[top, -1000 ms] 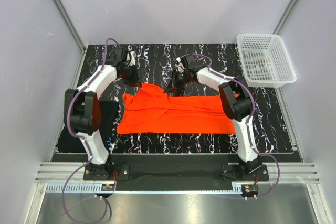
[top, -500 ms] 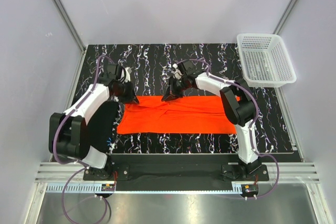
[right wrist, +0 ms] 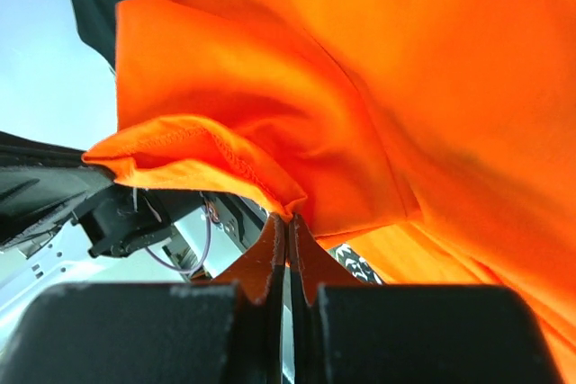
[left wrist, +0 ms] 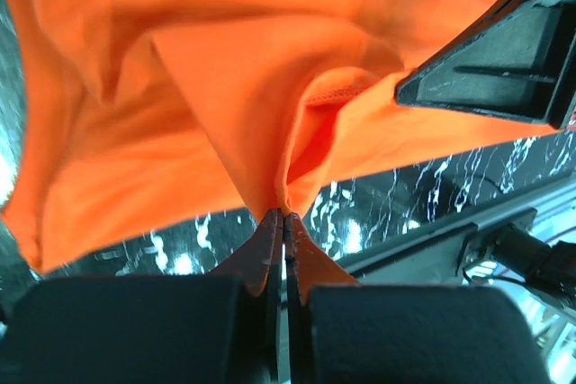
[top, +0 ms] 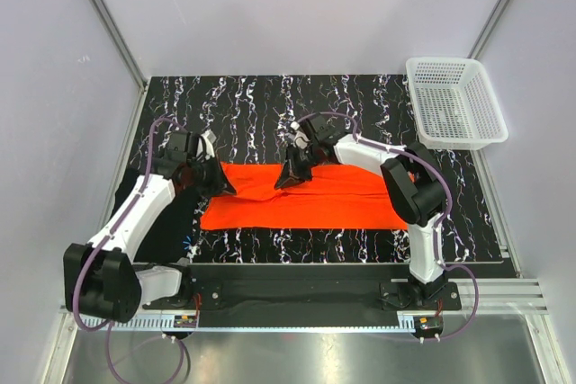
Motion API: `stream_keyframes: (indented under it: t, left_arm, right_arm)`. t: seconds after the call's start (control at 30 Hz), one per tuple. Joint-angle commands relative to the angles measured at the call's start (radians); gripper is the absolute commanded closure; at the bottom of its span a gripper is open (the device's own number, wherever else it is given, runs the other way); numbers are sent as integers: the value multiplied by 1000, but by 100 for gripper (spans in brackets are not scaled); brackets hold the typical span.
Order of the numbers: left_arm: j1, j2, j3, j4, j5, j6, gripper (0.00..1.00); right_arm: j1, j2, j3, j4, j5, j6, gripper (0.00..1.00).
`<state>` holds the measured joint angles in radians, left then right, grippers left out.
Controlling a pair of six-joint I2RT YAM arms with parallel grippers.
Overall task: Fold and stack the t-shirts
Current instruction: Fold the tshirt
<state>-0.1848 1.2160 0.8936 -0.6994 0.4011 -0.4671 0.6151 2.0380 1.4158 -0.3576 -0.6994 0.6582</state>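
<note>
Both arms have swept nearward, folding the far edge of the orange-red t-shirt over itself mid-bench. Overhead, the left gripper and right gripper are mid-fold. Left wrist: clamped on a cloth ridge. Right wrist: clamped on the hem. Next, likely: lay the edge on the near hem, then release.

Left hand pinched tight on a fold of the orange-red t-shirt, cloth bunched and draped beyond the tips. Black marbled mat shows underneath. Black angular part beside the cloth, unclear what.
</note>
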Motion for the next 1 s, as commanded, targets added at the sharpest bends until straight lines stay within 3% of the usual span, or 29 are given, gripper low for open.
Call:
stream_keyframes:
  t: [0.0,0.6,0.97]
  left_arm:
    - [-4,-56,-47,3,53,-56,100]
    - [-74,-308,-303,6,94,-217,100]
    - [-90,-263,-288,3,51,-186,100]
  right_arm:
    - [20,-64,-29,35,-15,24,99]
    - [21,-98,-117,35,-44,18,99]
    - [23,-82,-153,31,-83,15,96]
